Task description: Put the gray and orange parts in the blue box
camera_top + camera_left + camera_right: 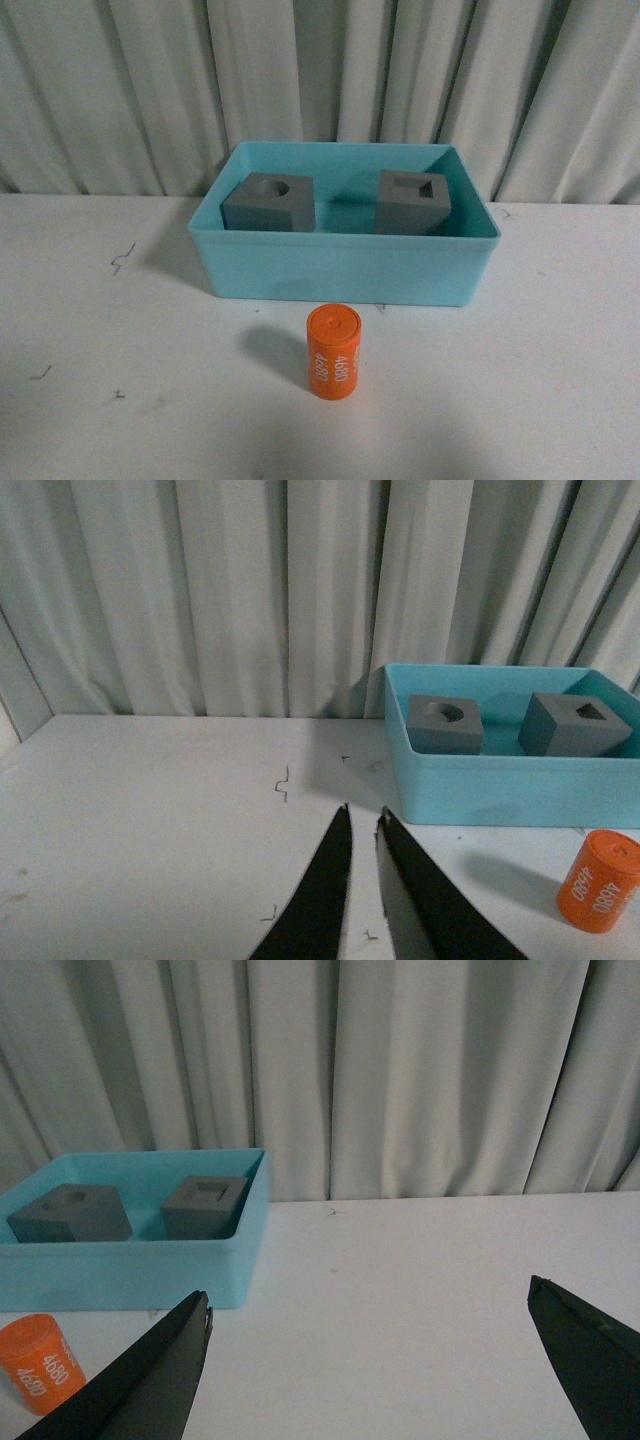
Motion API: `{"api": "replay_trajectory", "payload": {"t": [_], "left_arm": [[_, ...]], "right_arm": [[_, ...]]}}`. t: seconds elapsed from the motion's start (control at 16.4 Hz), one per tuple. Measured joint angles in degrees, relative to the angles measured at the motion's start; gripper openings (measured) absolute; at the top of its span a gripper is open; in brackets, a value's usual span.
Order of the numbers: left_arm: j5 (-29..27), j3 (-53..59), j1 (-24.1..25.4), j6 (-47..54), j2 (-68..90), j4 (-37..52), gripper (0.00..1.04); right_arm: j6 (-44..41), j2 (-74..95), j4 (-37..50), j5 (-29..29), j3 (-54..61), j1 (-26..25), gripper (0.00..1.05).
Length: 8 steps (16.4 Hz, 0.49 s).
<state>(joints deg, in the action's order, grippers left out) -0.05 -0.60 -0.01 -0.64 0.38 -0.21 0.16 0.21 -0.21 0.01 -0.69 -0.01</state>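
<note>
You are looking at the orange can [332,352] standing upright, long axis vertical, at 6 o'clock of the blue box [340,272], which is holding the 2 gray cubes [268,202]. The can is sitting around 10 o'clock from your right pincer [368,1288], which is gaping wide and likely nearer. Your left pincer [364,810] is hovering pinched narrow and empty.

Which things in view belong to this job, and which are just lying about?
Job:
blue box
gray cube with round recess, inside it
gray cube with rectangular recess, inside it
orange cylinder, standing outside, in front of it

Not the job:
white table
pale curtain behind
small dark marks on the tabletop
</note>
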Motion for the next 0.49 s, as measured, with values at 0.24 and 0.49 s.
{"api": "replay_trajectory", "payload": {"t": [0.24,0.49], "left_arm": [[0.02,0.00,0.00,0.02,0.00,0.00,0.57],[0.00,0.00,0.00,0.00,0.00,0.00,0.93]], "right_arm": [[0.00,0.00,0.00,0.00,0.00,0.00,0.98],[0.00,0.00,0.00,-0.02,0.00,0.00,0.98]]}}
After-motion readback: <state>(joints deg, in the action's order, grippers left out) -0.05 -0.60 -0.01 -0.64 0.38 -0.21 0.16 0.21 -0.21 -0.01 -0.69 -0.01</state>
